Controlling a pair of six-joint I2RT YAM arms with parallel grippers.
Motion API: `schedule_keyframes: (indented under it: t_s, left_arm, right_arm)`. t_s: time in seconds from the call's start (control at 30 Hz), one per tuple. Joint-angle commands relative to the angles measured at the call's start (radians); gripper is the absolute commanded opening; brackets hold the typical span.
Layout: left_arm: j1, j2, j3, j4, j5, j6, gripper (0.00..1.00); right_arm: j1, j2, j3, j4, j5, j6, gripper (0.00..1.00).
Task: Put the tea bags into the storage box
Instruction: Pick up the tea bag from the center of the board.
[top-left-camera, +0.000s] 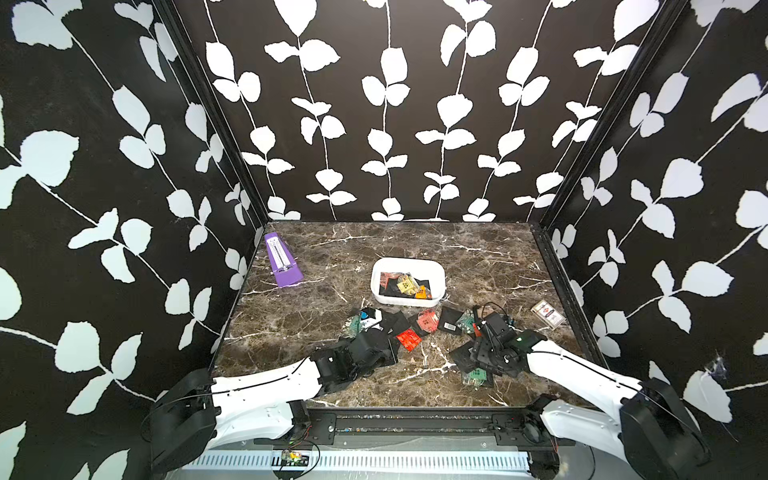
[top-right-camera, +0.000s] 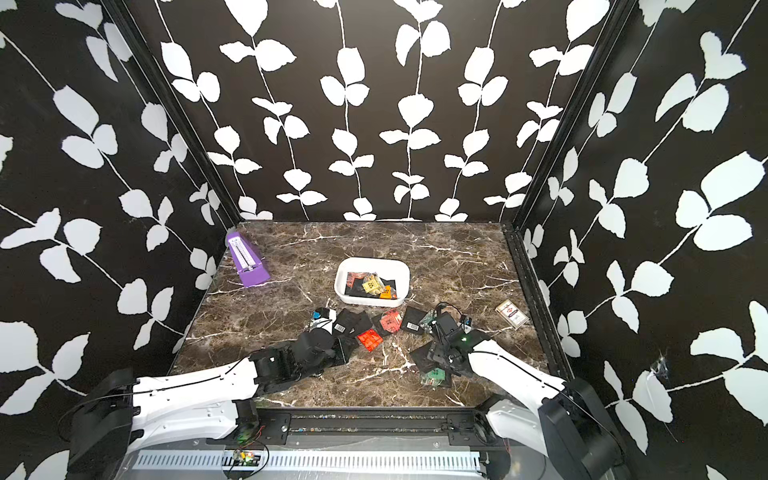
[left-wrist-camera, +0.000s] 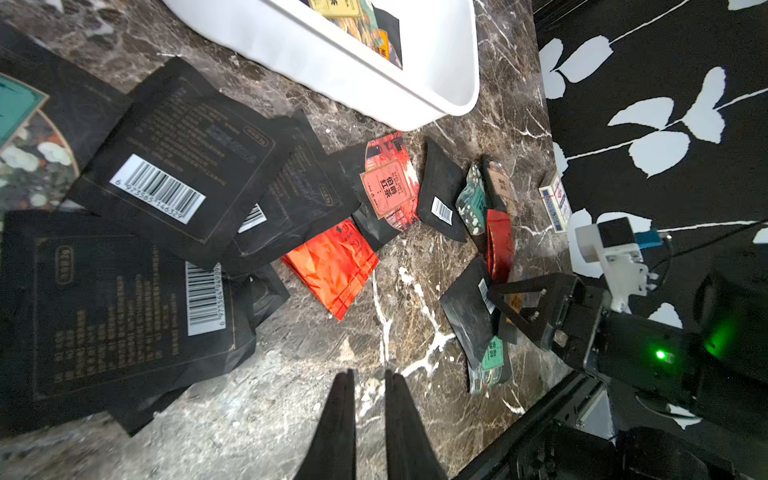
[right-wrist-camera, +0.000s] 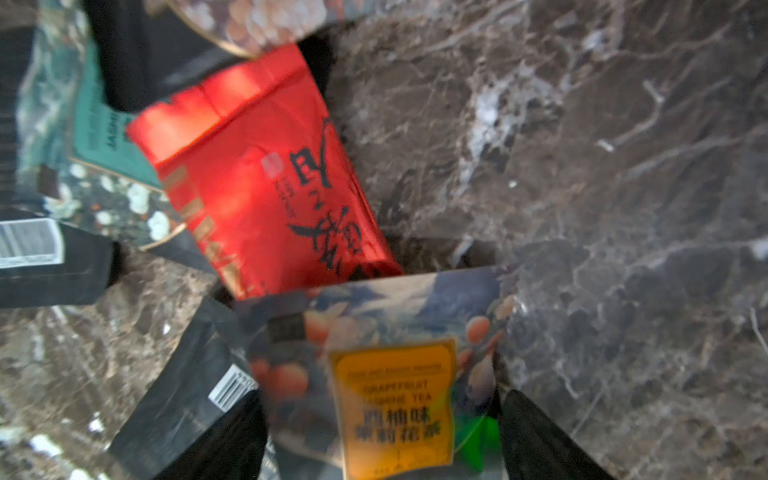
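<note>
Overhead pair; wrist views seemingly share tea bags (left-wrist-camera: 498, 241).

We find the storage box (top-left-camera: 399, 300) mid-table, with several tea bags (top-left-camera: 405, 286) lying in it. Just near of it we see loose sachets (top-left-camera: 409, 337) strewn left to right across the table (top-left-camera: 291, 332). The metronome (top-left-camera: 282, 259) stands far left, and the card pack (top-left-camera: 547, 314) lies at the right edge.

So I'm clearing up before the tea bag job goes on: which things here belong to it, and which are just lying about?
Belong to the job: tea bags, some already inside; white box.
Just lying about: purple metronome; red-and-white card pack.
</note>
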Motion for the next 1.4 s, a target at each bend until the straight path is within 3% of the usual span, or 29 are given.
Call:
schedule_keyframes:
  t_s: [0.0,0.3,0.77,1.03,1.37]
  left_arm:
    - [-0.006,-0.008,0.008,0.004,0.004,-0.007,0.13]
    - [-0.008,-0.020,-0.010,0.001,-0.002,-0.017,0.12]
    - [-0.011,-0.028,-0.012,-0.007,-0.009,-0.018,0.11]
    - [-0.011,-0.033,-0.009,-0.016,-0.016,-0.014,0.11]
    - [-0.011,-0.086,-0.011,-0.094,-0.069,-0.004,0.11]
  right_arm:
    - [-0.009,0.015,-0.028,0.036,-0.011,-0.018,0.84]
    - [-0.010,0.018,-0.028,0.033,-0.018,-0.015,0.71]
    - [-0.010,0.013,-0.018,-0.001,-0.015,-0.014,0.39]
    - [-0.009,-0.039,-0.003,-0.039,-0.022,-0.017,0.31]
    - [-0.010,-0.189,0.106,-0.111,-0.061,-0.045,0.28]
